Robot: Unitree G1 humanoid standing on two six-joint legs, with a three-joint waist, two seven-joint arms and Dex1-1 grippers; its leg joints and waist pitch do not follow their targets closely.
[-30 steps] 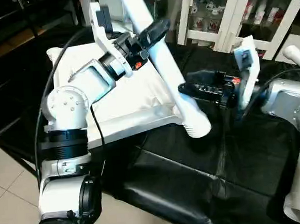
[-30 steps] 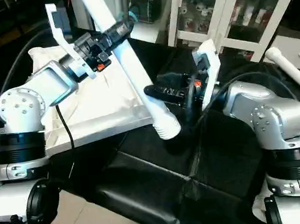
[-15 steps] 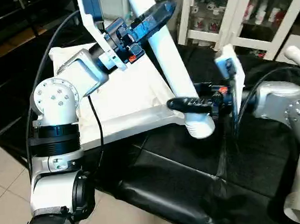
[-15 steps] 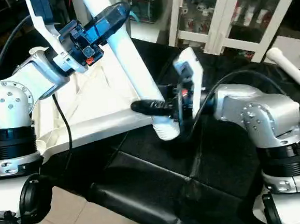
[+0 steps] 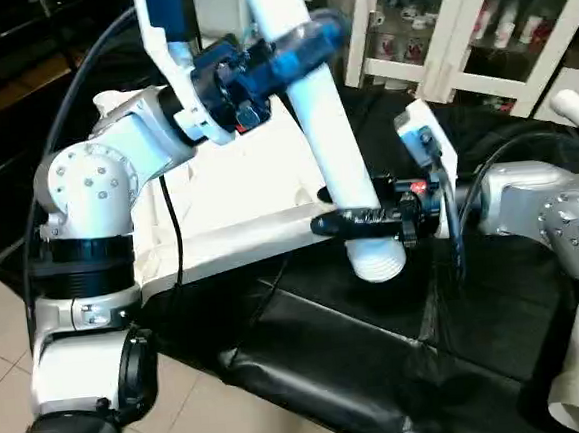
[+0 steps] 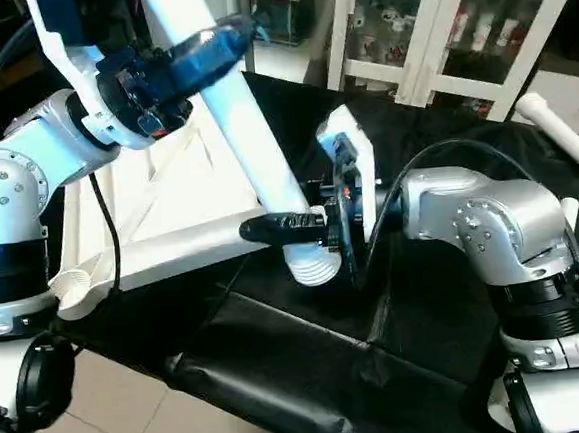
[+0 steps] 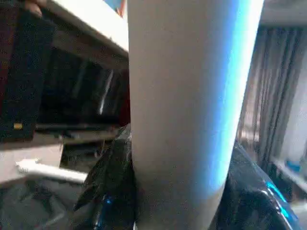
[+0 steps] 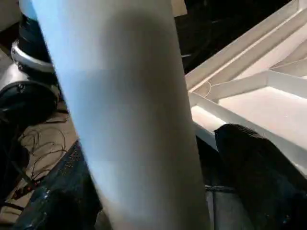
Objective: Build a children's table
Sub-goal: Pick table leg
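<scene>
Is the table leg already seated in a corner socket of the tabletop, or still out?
Out. The leg hangs tilted, its ribbed end in the air beside the tabletop's edge, above the black cover.

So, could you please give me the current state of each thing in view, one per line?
Held leg: tilted, ribbed end down, just off the tabletop's corner, not socketed.
Tabletop: lying ribbed underside up on the black table.
Left gripper: shut on the held leg's upper part.
Right gripper: fingers on either side of the leg's lower end.
Spare leg: lying at the far right.
</scene>
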